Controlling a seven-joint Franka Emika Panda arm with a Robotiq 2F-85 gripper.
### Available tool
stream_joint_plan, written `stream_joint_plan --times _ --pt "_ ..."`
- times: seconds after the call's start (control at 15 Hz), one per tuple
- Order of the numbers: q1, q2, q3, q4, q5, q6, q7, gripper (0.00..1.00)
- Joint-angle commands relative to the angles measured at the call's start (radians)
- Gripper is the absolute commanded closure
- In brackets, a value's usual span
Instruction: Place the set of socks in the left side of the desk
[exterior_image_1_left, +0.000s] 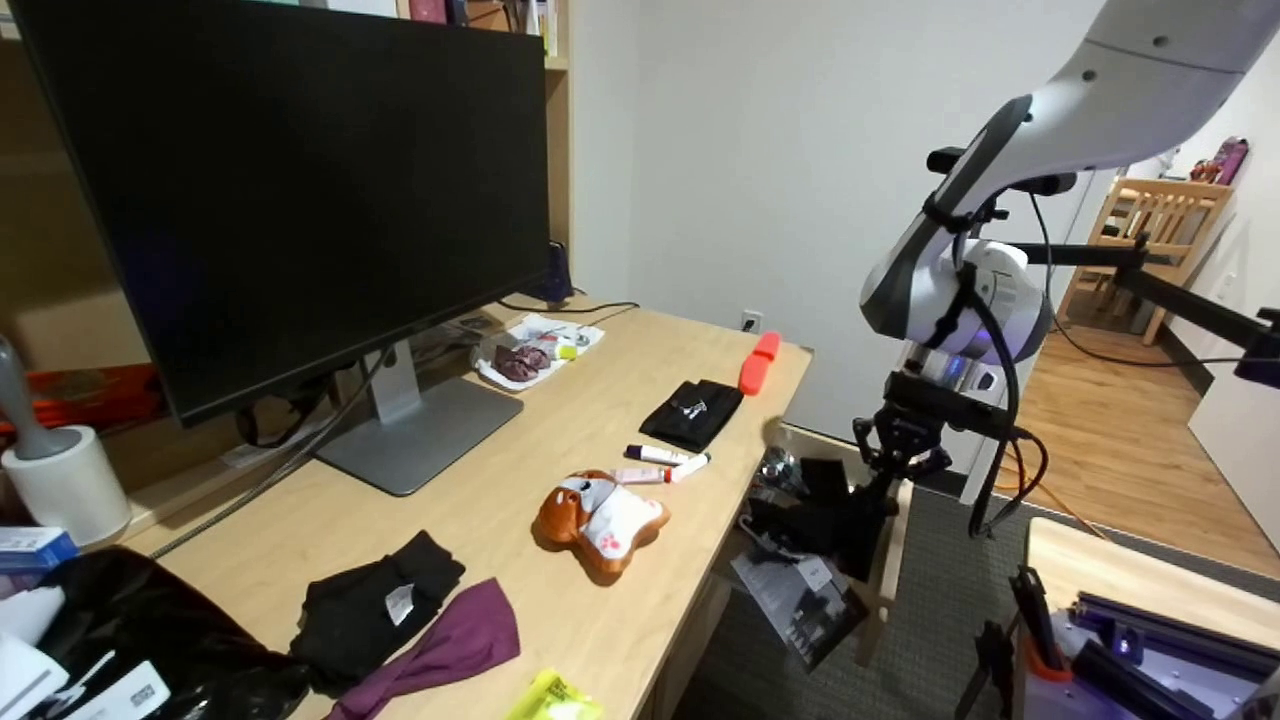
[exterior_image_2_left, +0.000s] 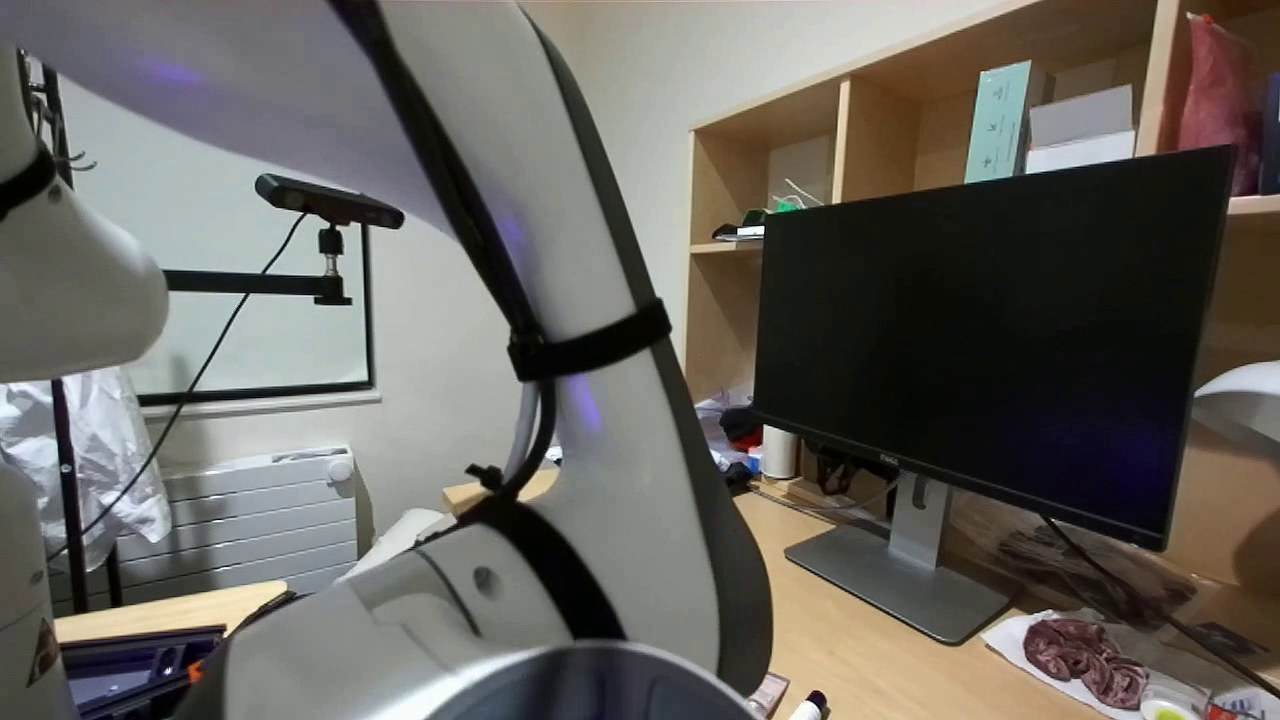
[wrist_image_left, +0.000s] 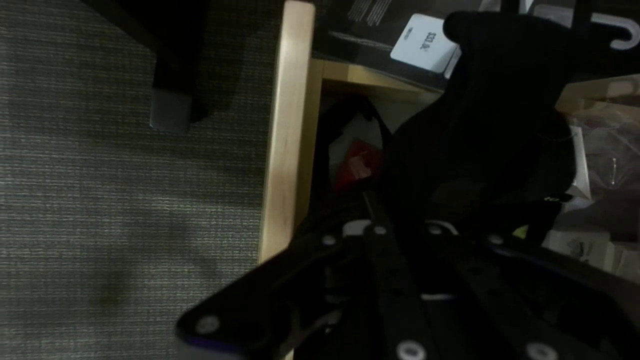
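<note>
Black fabric that looks like the set of socks (wrist_image_left: 500, 100) fills the middle of the wrist view, in the pulled-out drawer, with a white price label against it. In an exterior view it is a dark mass (exterior_image_1_left: 845, 530) at the drawer's outer end. My gripper (wrist_image_left: 405, 220) points down into it, also seen in an exterior view (exterior_image_1_left: 888, 487). Its links converge and it looks shut on the black fabric; the fingertips are lost in the dark. The light-wood desk (exterior_image_1_left: 590, 410) is beside the drawer. In an exterior view (exterior_image_2_left: 830, 640) the gripper is out of the picture.
The drawer wall (wrist_image_left: 287, 125) is close beside the gripper. On the desk lie a plush dog (exterior_image_1_left: 605, 520), markers (exterior_image_1_left: 655, 455), a black pouch (exterior_image_1_left: 692, 412), another black cloth with a white tag (exterior_image_1_left: 375, 610), a purple cloth (exterior_image_1_left: 450, 640) and the monitor (exterior_image_1_left: 330, 200).
</note>
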Motion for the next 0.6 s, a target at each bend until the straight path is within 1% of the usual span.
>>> stream_joint_plan --times 0.0,0.13,0.2,0.33,0.53 --pt "0.052 -0.12 -0.038 -0.037 0.091 -0.092 -0.029 0.93" --pt "0.068 -0.186 -0.035 -0.042 0.173 -0.155 -0.052 0.92" --pt "0.088 -0.222 -0.041 -0.045 0.214 -0.189 -0.062 0.92" --pt "0.152 -0.29 -0.071 -0.055 0.28 -0.238 -0.07 0.93" --pt "0.288 -0.39 -0.142 -0.075 0.312 -0.296 -0.025 0.92"
